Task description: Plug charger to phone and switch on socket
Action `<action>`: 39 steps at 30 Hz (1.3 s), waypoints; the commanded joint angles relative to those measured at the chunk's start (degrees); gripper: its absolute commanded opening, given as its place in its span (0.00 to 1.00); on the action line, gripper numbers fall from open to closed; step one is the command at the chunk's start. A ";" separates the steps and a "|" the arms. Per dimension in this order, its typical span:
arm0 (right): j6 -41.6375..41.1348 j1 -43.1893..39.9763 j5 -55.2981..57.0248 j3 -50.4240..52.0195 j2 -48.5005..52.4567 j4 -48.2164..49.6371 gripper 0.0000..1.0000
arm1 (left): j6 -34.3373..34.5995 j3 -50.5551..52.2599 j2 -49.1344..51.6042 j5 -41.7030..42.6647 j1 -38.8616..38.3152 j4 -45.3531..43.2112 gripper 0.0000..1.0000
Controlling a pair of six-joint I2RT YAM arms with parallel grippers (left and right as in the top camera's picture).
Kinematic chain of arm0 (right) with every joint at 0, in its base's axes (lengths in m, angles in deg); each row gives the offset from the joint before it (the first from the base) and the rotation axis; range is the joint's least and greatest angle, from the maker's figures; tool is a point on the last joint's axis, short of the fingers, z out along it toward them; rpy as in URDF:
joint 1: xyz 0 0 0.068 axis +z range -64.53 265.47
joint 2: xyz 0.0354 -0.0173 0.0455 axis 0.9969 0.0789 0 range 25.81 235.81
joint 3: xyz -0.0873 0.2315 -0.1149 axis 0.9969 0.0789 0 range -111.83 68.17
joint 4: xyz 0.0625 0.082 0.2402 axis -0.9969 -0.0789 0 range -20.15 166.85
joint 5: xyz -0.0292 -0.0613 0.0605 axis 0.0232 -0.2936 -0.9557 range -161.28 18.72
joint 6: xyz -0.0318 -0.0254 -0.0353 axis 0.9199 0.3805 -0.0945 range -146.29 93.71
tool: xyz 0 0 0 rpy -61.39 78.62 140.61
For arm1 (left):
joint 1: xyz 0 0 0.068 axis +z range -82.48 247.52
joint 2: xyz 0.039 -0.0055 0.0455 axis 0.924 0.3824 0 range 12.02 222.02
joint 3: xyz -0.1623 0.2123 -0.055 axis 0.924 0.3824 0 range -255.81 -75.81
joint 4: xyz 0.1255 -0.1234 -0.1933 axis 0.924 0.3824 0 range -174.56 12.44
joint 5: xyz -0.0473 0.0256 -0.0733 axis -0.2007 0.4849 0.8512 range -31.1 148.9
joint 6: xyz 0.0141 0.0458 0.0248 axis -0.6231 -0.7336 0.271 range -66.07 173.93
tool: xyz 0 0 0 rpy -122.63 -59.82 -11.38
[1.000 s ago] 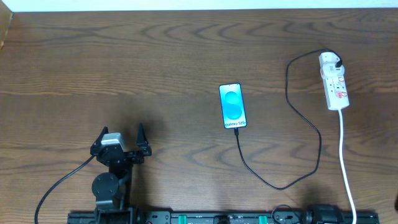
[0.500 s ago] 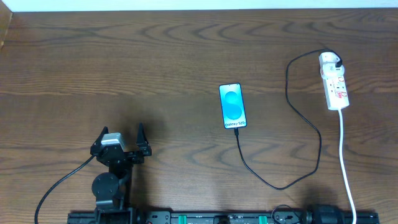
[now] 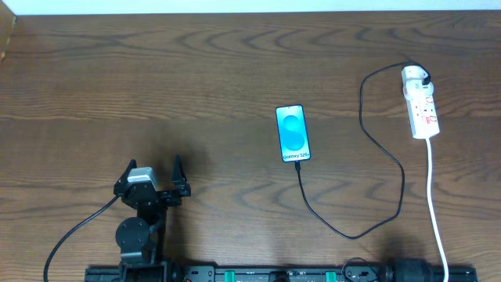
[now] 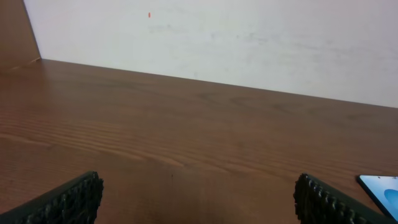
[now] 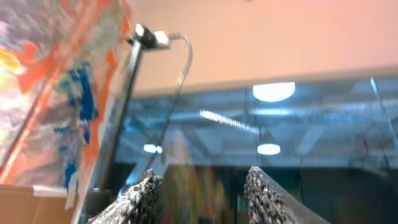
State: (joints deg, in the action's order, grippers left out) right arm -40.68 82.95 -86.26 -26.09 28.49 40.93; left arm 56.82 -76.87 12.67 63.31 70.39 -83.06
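Phone (image 3: 293,134) central; socket (image 3: 420,103) near right table (image 3: 156,78) edge; left gripper (image 3: 153,163) well apart.

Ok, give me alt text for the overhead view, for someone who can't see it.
A phone with a lit blue screen lies near the centre, a black charger cable looping from its bottom edge to the far end of a white socket strip at right. The left gripper is open at the lower left of the wooden table.
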 commanded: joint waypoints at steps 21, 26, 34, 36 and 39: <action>9.75 2.29 9.07 14.25 -2.25 19.39 0.99 | -0.74 0.83 -0.26 1.60 -0.07 2.08 0.98; 9.75 2.19 9.33 23.17 -2.25 25.53 0.99 | -0.74 0.83 -0.26 1.60 -0.07 2.08 0.98; 4.70 2.19 9.29 38.49 -2.21 22.10 0.99 | -0.74 0.83 -0.26 1.60 -0.07 2.08 0.98; 2.95 2.19 9.29 43.06 -2.21 22.21 0.99 | -0.74 0.83 -0.26 1.60 -0.07 2.08 0.98; 0.57 2.19 9.31 49.31 -2.21 22.34 0.99 | -0.74 0.83 -0.26 1.60 -0.07 2.08 0.98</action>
State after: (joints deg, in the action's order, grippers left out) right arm -36.05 85.55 -77.63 18.50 26.19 63.07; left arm 56.82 -76.87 12.67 63.33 70.42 -83.06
